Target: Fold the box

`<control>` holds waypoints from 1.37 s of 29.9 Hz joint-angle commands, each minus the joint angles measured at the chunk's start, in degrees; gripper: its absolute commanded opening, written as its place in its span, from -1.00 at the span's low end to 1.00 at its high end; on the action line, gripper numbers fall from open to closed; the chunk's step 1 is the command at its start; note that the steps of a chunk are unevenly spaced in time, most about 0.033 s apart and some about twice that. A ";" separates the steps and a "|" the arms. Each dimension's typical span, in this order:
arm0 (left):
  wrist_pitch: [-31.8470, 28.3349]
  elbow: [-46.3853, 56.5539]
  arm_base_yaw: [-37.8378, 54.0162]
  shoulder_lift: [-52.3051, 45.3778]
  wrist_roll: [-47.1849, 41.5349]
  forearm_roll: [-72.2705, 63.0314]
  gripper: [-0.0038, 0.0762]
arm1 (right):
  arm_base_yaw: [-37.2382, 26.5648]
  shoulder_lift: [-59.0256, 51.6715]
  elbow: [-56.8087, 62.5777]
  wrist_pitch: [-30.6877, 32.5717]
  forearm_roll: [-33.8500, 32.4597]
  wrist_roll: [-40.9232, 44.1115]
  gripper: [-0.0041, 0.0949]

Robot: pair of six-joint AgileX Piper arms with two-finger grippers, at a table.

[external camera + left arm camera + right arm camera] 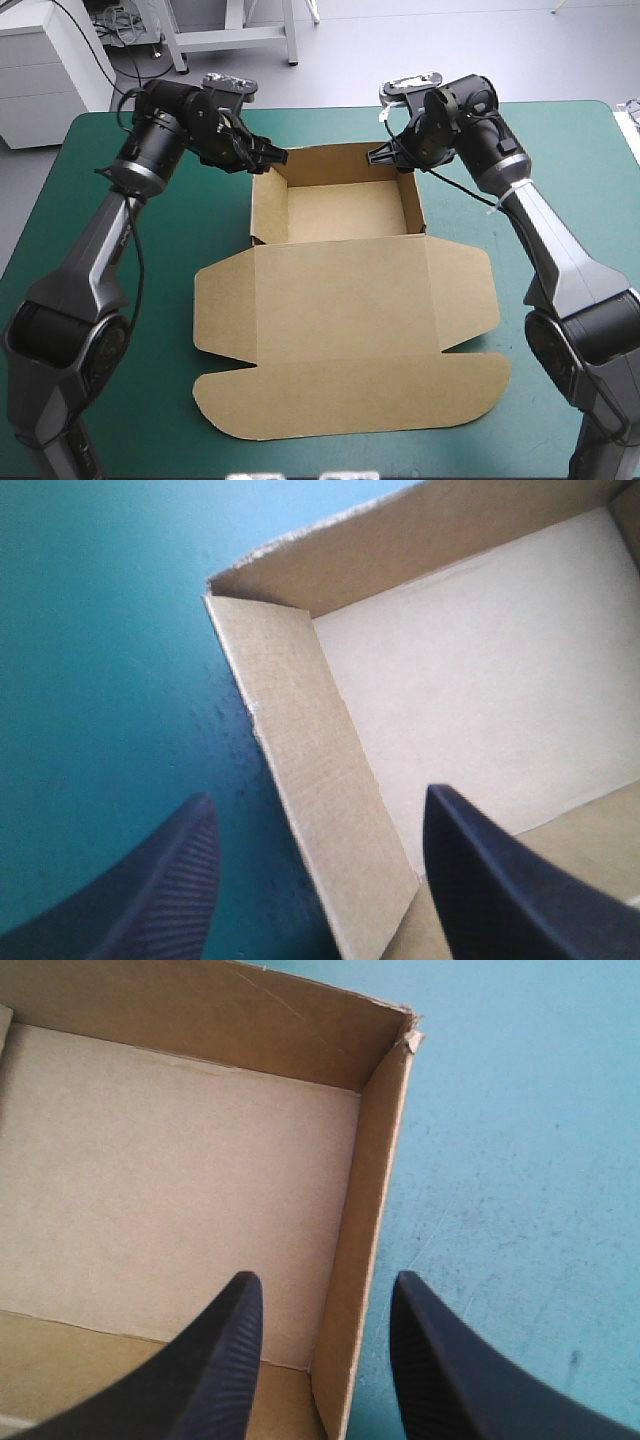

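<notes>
1. Table: teal-green cover, looks smooth. I judge the box could slide if I push it sideways. Beyond the far edge there is grey floor, a white drawer cabinet and a metal frame with cables.
2. Box: brown, mid-table. The open tray sits toward the far edge with its walls up. The lid lies flat toward the near edge, flaps spread.
3. My left gripper: wide open, holding nothing. It straddles the tray's left wall, one finger over the cover, one inside the tray.
4. My right gripper: also open and empty, straddling the right wall the same way.
5. Risks:
   - An uneven pinch could pop a tucked wall out or skew the tray.
   - A finger catching the rim could crush the board.
   - The far right corner looks frayed and might tear.
</notes>
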 commanded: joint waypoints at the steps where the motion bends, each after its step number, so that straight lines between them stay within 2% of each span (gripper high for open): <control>1: 2.13 -1.75 -0.06 -8.53 2.40 -0.13 0.16 | -0.35 -5.09 -1.84 0.22 -1.40 -0.66 -0.13; 6: 2.13 0.90 -0.06 -15.88 4.74 -0.95 0.04 | -0.35 -5.32 -1.84 0.22 -3.08 -0.66 -0.13; 12: 1.94 12.85 -0.06 -27.55 9.98 -0.63 -0.39 | -0.46 -2.51 -1.84 0.22 -5.90 -0.66 -0.13; 15: -1.39 22.38 -0.06 -34.43 10.50 -0.50 -0.67 | -0.85 -0.27 -1.84 0.22 -5.90 -0.66 -0.13; 19: -10.65 37.72 -0.06 -46.07 10.50 -0.21 -0.92 | -2.07 3.70 -1.84 0.22 -5.12 -0.66 -0.13; 25: -19.85 59.12 -0.06 -62.58 10.17 -0.26 -0.92 | -3.38 8.25 -1.84 -1.25 -3.33 -0.88 -0.13; 32: -25.11 79.32 -0.06 -78.55 9.32 -0.50 -0.92 | -3.52 11.52 -1.84 -3.70 1.05 -3.10 -0.19; 35: -25.56 84.37 -0.06 -83.87 7.85 -0.50 -0.92 | -3.52 11.82 -1.84 -3.70 1.58 -3.10 -0.45; 38: -25.77 87.99 -0.06 -88.45 6.69 -0.50 -0.92 | -3.52 11.82 -1.84 -3.70 1.36 -3.55 -0.93; 41: -25.67 90.18 -0.06 -92.35 6.69 -0.34 -0.92 | -4.04 11.82 -1.84 -3.48 1.36 -3.55 -0.95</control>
